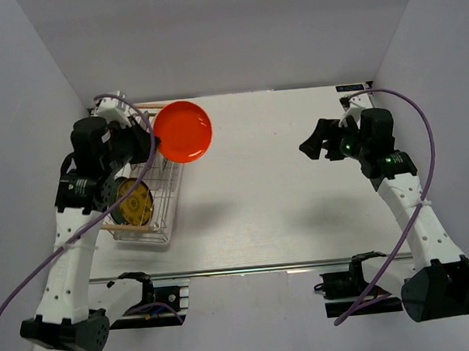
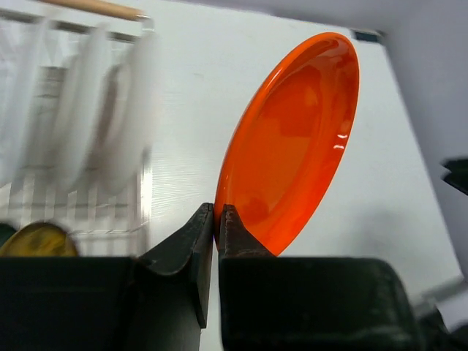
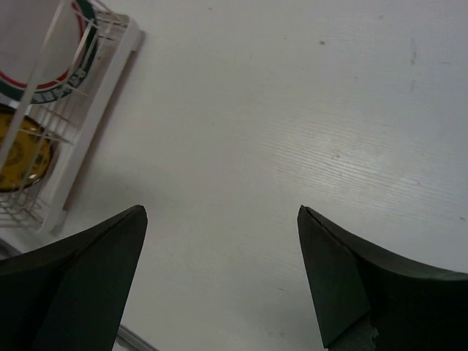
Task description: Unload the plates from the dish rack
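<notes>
My left gripper point(image 1: 152, 144) is shut on the rim of the plain orange-red plate point(image 1: 183, 131) and holds it in the air beside the dish rack point(image 1: 160, 199). In the left wrist view the left gripper point(image 2: 217, 212) pinches the plate's point(image 2: 292, 139) lower edge. The rack still holds a yellow patterned plate point(image 1: 133, 201) and blurred white plates point(image 2: 131, 110). My right gripper point(image 1: 316, 142) is open and empty over the table's right side. In the right wrist view the right gripper point(image 3: 221, 212) points toward the rack point(image 3: 88, 124), with a green-red rimmed plate point(image 3: 51, 55) and the yellow plate point(image 3: 18, 153) inside.
The rack's wooden handles lie at its far and near ends. White walls close in the table point(image 1: 284, 188) on the left, back and right. A metal rail point(image 1: 250, 268) runs along the near edge.
</notes>
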`<state>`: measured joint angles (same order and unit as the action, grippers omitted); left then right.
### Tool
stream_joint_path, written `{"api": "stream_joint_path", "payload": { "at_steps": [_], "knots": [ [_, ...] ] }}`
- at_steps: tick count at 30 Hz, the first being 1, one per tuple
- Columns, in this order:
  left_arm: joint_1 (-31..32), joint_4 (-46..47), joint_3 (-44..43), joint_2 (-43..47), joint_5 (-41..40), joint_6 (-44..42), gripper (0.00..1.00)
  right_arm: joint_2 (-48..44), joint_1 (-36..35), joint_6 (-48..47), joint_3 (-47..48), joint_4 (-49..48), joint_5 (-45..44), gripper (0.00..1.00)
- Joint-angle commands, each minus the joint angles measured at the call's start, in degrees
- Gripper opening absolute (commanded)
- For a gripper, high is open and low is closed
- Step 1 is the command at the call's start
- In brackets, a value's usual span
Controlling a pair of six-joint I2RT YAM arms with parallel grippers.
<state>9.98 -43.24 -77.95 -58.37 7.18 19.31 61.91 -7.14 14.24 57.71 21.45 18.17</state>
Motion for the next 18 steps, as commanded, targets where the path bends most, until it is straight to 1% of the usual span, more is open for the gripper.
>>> {"api": "stream_joint_path", "payload": {
  "at_steps": [1, 2, 3, 5, 6, 7, 8, 9, 10, 13, 14, 17, 18],
  "knots": [
    [0.31, 11.4, 1.66, -3.76, 20.21, -0.94, 0.0, -1.88, 0.11, -1.06, 2.23, -7.97, 13.94, 0.89],
    [0.83, 12.38, 1.84, -4.64, 25.11, -0.85, 0.0, -1.88, 0.11, 0.16, 1.79, -9.57, 17.21, 0.89],
    [0.83, 13.7, 2.36, -6.21, 26.29, -0.42, 0.0, -1.88, 0.02, 0.7, 1.09, -11.33, 22.99, 0.89],
    [0.83, 14.32, 2.8, -7.28, 27.09, 0.38, 0.0, -1.09, -0.07, 2.72, 1.09, -15.03, 27.16, 0.89],
    [0.83, 15.11, 3.59, -8.5, 27.88, 0.64, 0.0, -0.83, -0.16, 3.51, 1.17, -16.25, 30.83, 0.89],
    [0.83, 15.64, 4.12, -9.12, 29.11, 1.34, 0.0, -0.04, -0.42, 4.82, 0.56, -20.79, 32.43, 0.89],
    [0.83, 16.78, 5.08, -9.83, 31.64, 1.87, 0.0, 0.4, -0.68, 8.49, 0.04, -23.97, 33.93, 0.89],
    [1.44, 17.92, 6.4, -10.44, 33.06, 2.13, 0.0, 1.71, -1.03, 9.83, -0.23, -26.18, 35.51, 0.89],
    [2.06, 18.28, 6.76, -11.58, 33.94, 2.66, 0.0, 2.59, -1.73, 10.54, 0.2, -27.42, 35.7, 0.89],
    [2.68, 21.7, 9.3, -12.47, 34.48, 4.68, 0.0, 6.2, -5.06, 10.9, 2.04, -26.99, 34.83, 0.89],
    [3.98, 22.32, 9.57, -12.82, 34.48, 4.94, 0.0, 6.99, -5.69, 11.07, 2.49, -27.25, 34.74, 0.89],
    [5.49, 22.5, 9.49, -14.84, 33.34, 5.47, 0.0, 10.68, -9.03, 11.25, 4.42, -26.91, 33.95, 0.88],
    [6.36, 21.89, 9.4, -15.37, 32.21, 5.74, 0.0, 12.34, -9.64, 11.25, 4.86, -26.55, 32.2, 0.86]
  ]
}}
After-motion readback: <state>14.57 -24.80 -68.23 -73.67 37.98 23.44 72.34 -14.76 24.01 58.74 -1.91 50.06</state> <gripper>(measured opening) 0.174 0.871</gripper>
